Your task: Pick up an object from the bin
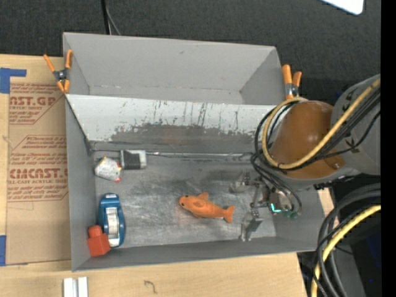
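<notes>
Plainly, the pick has not been made yet: every loose thing lies on the floor of the grey bin (185, 73) and nothing is lifted. The arm (303, 138) reaches in at about 3 o'clock. Its fingers (250, 226) are low over the floor at about 4 o'clock. They look spread apart, one toward 12 and one toward 6, with nothing between them.

The nearest thing is an orange toy fish (207, 207), lying flat just off the middle of the floor toward 5 o'clock. Its tail points to 3 o'clock and ends just beside the fingers, on their 9 o'clock side, but not between them. I cannot tell whether it touches them.

Well apart from them, at about 8 o'clock, lie a blue tape dispenser (110, 218) and a red block (98, 241) against its lower end. At about 10 o'clock are a crumpled white piece (108, 167) and a small black and white piece (133, 159).

In my judgement the approach is largely done, if the fish is the target. What is left is to bring the fingers round a thing, close on it and lift it clear of the bin.
</notes>
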